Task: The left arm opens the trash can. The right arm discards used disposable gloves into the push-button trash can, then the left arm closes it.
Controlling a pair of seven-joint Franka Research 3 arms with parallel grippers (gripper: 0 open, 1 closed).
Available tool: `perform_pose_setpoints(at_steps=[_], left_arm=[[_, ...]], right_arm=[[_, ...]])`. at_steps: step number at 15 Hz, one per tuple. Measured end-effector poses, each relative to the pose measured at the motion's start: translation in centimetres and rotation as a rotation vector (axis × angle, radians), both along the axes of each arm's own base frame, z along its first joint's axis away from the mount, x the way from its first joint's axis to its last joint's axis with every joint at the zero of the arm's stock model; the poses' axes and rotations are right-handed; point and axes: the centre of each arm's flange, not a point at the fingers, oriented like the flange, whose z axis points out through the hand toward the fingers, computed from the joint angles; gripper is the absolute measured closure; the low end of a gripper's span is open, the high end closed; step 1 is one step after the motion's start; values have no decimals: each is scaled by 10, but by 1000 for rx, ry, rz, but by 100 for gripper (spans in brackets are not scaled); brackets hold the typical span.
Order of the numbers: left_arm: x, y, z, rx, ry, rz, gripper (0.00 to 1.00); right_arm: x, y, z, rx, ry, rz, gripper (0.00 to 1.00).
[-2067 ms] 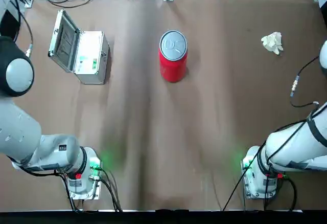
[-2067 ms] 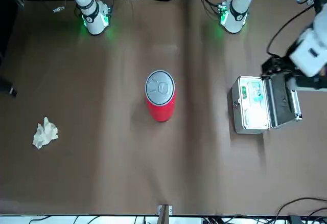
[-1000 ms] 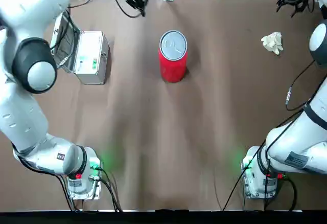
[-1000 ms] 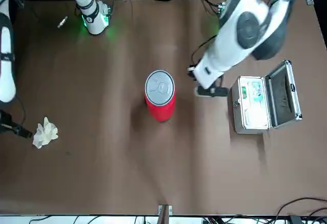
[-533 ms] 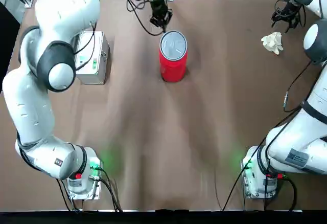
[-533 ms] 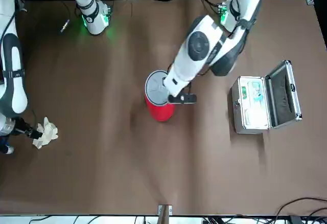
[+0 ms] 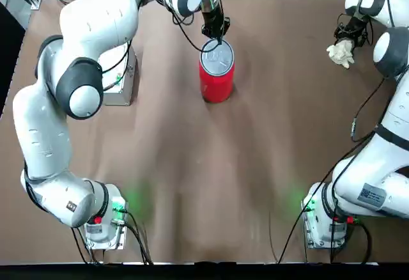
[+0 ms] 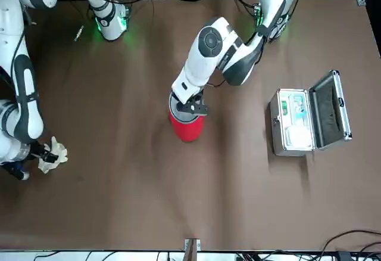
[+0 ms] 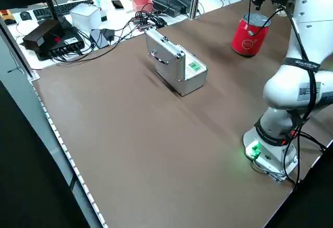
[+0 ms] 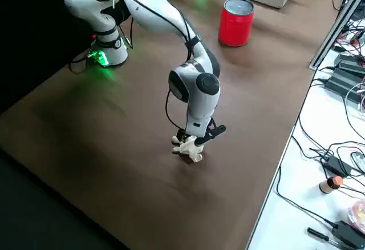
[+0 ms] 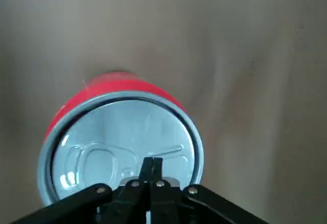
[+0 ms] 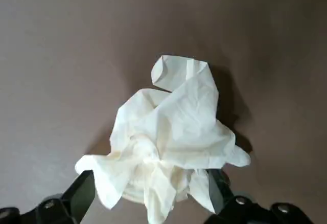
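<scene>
Nearest, at one edge of the brown table (image 7: 192, 165), stand the bases of the left arm (image 7: 105, 216) and the right arm (image 7: 326, 219), both glowing green. Past them, about midway between the two sides, the red can (image 7: 217, 85) stands upright with its lid (image 11: 122, 142) on. The left hand (image 11: 152, 163) is right over that lid, its fingers together; whether they touch it, I can't tell. Off to the can's left sits the silver case (image 8: 309, 115), hinged open. Over on the right, a little farther out, the gloves (image 12: 163, 137) lie crumpled on the table, and the right hand (image 12: 153, 183) is down at them, fingers apart, one on either side. Beyond the far edge, cables (image 9: 148, 17) clutter a white worktop (image 9: 122, 27).
</scene>
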Motion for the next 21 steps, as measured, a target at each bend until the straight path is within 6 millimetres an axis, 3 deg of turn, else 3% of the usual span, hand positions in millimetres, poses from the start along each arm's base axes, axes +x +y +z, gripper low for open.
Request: perform_pose_setpoints(at_steps=[4,13,16,18,20,21], left_arm=[[-13,-18,-24,31,-8,-26,99],[-19,-28,-40,59,-22,-36,99],[-21,-31,-41,68,-29,-40,99],[-21,-30,-42,70,-32,-40,99],[-21,-31,-42,72,-35,-41,99],[-21,-31,-42,73,-35,-42,99]], right_arm=[[-1,-4,-29,-11,-6,-2,2],[-1,-12,-44,-29,-37,-10,8],[-1,-14,-42,-31,-41,-16,17],[2,-14,-40,-32,-48,-25,35],[1,-15,-39,-33,-49,-29,40],[1,-17,-38,-37,-49,-31,49]])
